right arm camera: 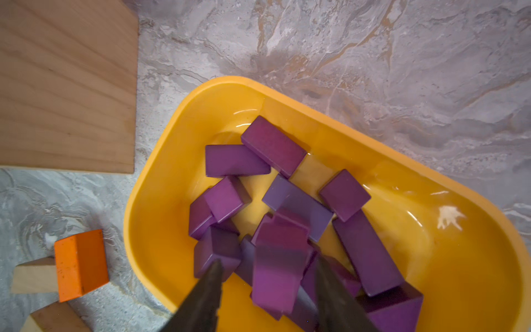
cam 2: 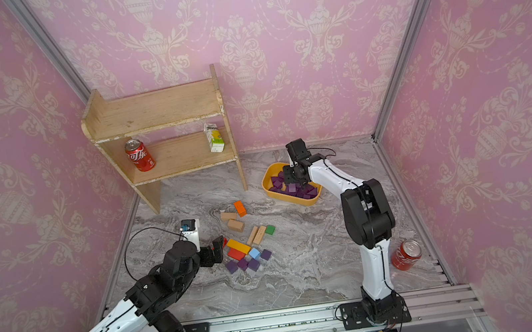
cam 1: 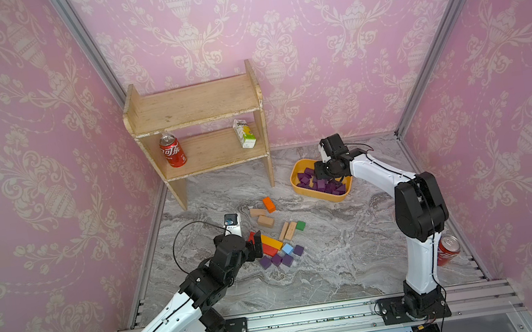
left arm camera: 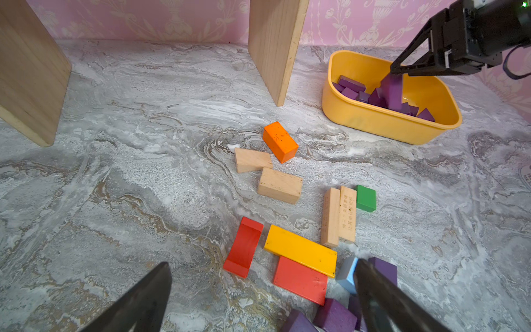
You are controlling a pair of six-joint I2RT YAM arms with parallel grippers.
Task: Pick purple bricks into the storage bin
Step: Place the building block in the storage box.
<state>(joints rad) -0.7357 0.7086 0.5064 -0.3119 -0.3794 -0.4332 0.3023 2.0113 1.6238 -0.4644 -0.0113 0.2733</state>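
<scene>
Over the yellow-orange plastic storage bin [right arm camera: 161,184], the right gripper [right arm camera: 268,264] has its jaws partly open. One blurry purple wooden brick [right arm camera: 277,276] is between them with a gap on each side, so nothing grips it. Many more purple bricks [right arm camera: 273,145] lie in the bin. Near the front of the grey marble table [cam 1: 340,261], the left gripper [left arm camera: 263,263] is wide open and holds nothing. Four purple cubes [cam 1: 276,259] lie on the table close to it, next to a light blue block [cam 1: 287,248].
</scene>
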